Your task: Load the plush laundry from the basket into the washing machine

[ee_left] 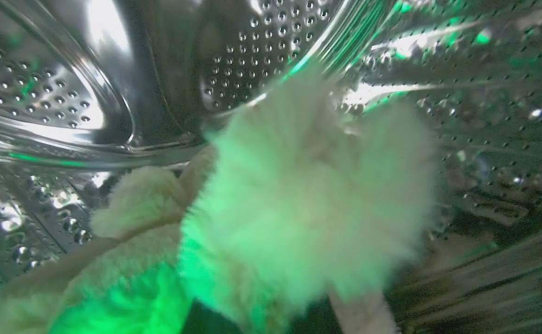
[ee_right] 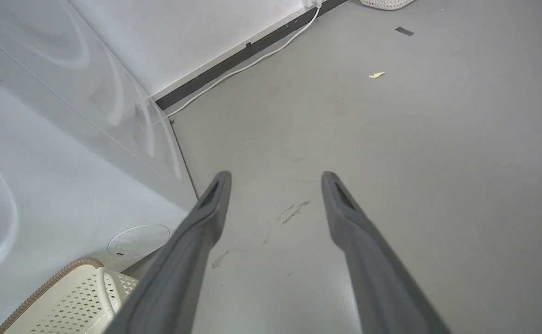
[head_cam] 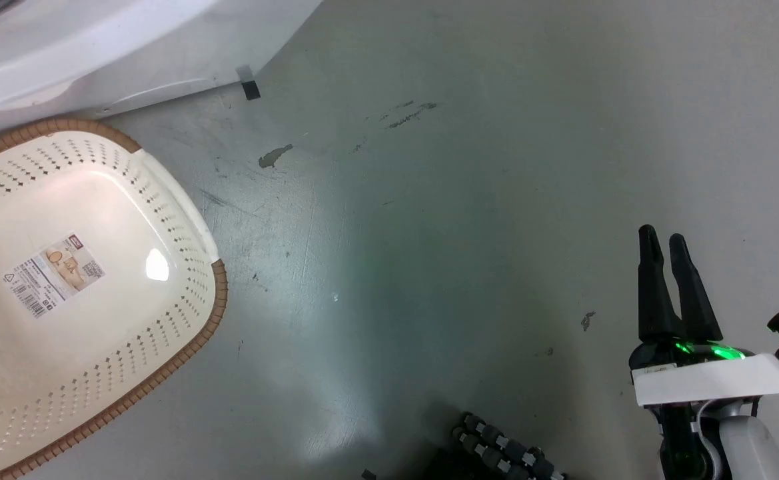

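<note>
The plush laundry (ee_left: pixel 298 195), fluffy and cream, hangs close before the left wrist camera inside the perforated steel drum (ee_left: pixel 43 88) of the washing machine (head_cam: pixel 96 47). It covers my left gripper's fingers, which are shut on it. The basket (head_cam: pixel 219 293) stands empty on the floor beside the washer's white front (ee_right: pixel 66 139), with a barcode sticker (head_cam: pixel 52 273) on its bottom; its corner also shows in the right wrist view (ee_right: pixel 66 297). My right gripper (head_cam: pixel 666 240) hovers open over bare floor at the lower right, nothing between its fingers (ee_right: pixel 210 204).
Grey floor stretches right of the basket. A small black tape piece (head_cam: pixel 250 89) sits at the washer's foot. A white cable (ee_right: pixel 252 60) runs along the wall base, and a woven basket (ee_right: pixel 384 3) stands far off. My base's rollers (head_cam: pixel 502 453) show at the bottom.
</note>
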`<state>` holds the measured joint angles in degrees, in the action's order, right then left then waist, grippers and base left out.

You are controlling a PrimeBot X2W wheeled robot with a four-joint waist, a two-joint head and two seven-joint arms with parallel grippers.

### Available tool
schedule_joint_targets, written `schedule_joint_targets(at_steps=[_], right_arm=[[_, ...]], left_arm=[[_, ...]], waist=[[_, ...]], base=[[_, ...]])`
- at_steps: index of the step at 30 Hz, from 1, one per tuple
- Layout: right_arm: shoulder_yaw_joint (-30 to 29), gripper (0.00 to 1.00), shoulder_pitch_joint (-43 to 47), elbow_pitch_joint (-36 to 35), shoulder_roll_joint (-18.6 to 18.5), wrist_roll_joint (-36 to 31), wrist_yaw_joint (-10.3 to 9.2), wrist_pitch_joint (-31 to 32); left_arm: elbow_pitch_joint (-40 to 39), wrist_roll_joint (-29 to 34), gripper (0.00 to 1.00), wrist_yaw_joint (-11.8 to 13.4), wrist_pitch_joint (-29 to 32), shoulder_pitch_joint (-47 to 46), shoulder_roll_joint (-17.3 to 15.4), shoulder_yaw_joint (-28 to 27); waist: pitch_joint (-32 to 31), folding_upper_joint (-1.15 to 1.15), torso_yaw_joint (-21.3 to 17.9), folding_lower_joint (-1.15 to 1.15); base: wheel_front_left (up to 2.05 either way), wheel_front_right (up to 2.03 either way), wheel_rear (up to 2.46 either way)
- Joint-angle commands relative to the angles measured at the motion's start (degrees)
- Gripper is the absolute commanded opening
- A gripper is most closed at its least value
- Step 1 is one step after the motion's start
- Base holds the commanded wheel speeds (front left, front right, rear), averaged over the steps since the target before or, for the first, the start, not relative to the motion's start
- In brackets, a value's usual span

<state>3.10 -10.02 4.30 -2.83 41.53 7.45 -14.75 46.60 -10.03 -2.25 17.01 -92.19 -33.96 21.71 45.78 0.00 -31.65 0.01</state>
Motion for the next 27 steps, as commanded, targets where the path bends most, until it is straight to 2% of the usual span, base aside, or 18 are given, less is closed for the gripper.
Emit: schedule_joint_targets(at_steps=[1,7,8,9,17,22,27], right_arm=[[0.02,1.0,-0.35,-0.32,-0.05,0.52,0.03,-0.25],[0.09,1.0,-0.63,-0.43,-0.05,0.25,0.03,-0.25],[-0.06,1.0,-0.65,-0.48,-0.05,0.08,0.03,-0.25],[-0.25,1.0,-0.68,-0.56,-0.05,-0.09,0.03,-0.25],[-3.08,1.0,-1.06,-1.41,-0.05,-2.73,0.03,-0.25],[-5.3,1.0,-0.28,-2.07,-0.05,-5.83,0.03,-0.25],[-6.87,1.0,1.42,-2.79,-0.05,-9.46,0.03,-0.25]], left_arm=[[0.97,0.08,0.0,-0.51,0.48,-1.39,0.17,0.34],[4.85,-1.0,0.0,-2.02,0.98,-1.65,0.26,0.9],[5.32,-1.19,0.45,-1.96,0.86,-1.58,0.33,0.87],[5.75,-1.37,1.0,-1.8,0.66,-1.51,0.46,0.81],[7.65,-3.36,1.0,-1.77,-6.66,2.1,2.35,0.55],[9.31,-6.2,1.0,-1.49,-13.24,7.75,4.32,-0.9],[10.67,-8.55,1.0,-2.49,-20.18,15.33,6.55,-1.27]], waist=[[0.1,0.0,0.1,-0.01],[0.0,0.0,0.52,-0.01],[-0.15,0.0,0.75,-0.01],[-0.31,0.0,0.99,-0.01],[-4.3,0.0,4.26,-0.01],[-9.78,0.0,7.19,-0.01],[-16.63,0.0,10.42,-0.01]], base=[[0.0,0.0,0.0],[0.0,0.0,0.0],[0.0,0.0,0.0],[0.0,0.0,0.0],[0.0,0.0,0.0],[0.0,0.0,0.0],[0.0,0.0,0.0]])
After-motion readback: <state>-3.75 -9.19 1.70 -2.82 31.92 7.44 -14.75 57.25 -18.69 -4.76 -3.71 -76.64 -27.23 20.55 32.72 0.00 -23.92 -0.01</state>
